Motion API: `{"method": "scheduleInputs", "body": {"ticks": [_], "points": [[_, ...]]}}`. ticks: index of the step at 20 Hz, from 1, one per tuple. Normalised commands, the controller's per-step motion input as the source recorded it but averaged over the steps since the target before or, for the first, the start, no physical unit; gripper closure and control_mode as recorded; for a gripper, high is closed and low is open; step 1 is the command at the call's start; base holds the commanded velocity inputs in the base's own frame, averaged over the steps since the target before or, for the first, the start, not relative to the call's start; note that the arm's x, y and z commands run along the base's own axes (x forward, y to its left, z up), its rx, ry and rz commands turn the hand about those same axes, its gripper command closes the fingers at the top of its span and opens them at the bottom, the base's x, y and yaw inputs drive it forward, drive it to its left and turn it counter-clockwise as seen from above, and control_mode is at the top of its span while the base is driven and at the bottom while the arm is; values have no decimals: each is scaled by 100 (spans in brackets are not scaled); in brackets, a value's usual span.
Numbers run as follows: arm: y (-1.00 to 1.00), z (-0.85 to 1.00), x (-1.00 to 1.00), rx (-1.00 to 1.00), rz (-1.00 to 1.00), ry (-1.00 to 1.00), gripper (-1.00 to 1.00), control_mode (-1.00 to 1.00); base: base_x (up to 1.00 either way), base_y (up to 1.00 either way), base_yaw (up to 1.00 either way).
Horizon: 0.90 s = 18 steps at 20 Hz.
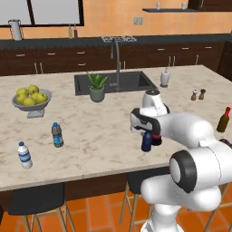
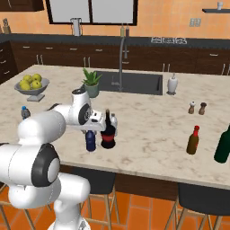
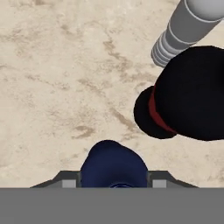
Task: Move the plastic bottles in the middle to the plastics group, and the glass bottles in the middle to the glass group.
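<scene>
A small dark navy plastic bottle [image 3: 113, 164] stands upright on the marble island [image 1: 99, 136] near its front edge. My gripper [image 3: 113, 183] comes down over it from above, with a finger pressed against each side of the bottle [image 1: 146, 144] [image 2: 90, 142]. Just right of it stands the black round glass bottle [image 2: 108, 134] with a red band [image 3: 154, 114], and behind that the slim clear greyish bottle [image 3: 183, 30]. The plastics group, two blue-labelled water bottles [image 1: 56, 135] [image 1: 24, 155], stands at the left. A brown red-topped bottle [image 2: 193, 140] stands far right.
A dark green bottle [image 2: 223, 144] stands at the right edge by the brown one. A fruit bowl [image 1: 31, 100], a potted plant [image 1: 96, 87], the sink [image 1: 131, 81], a soap dispenser [image 1: 165, 78] and salt and pepper shakers [image 1: 198, 94] sit farther back. Stools stand under the front edge.
</scene>
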Motion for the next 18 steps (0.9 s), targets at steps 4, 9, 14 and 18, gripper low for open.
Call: {"method": "scheduleInputs", "body": {"ticks": [4,9,14,18], "points": [[81,49,-18,0,2,-2,100,-100,0,0,0],[100,21,-1,0,2,0,100,-100,0,0,0],[100,5,0,0,3,-4,100,-100,0,0,0],[100,3,0,1,3,-5,100,-100,0,0,0]]}}
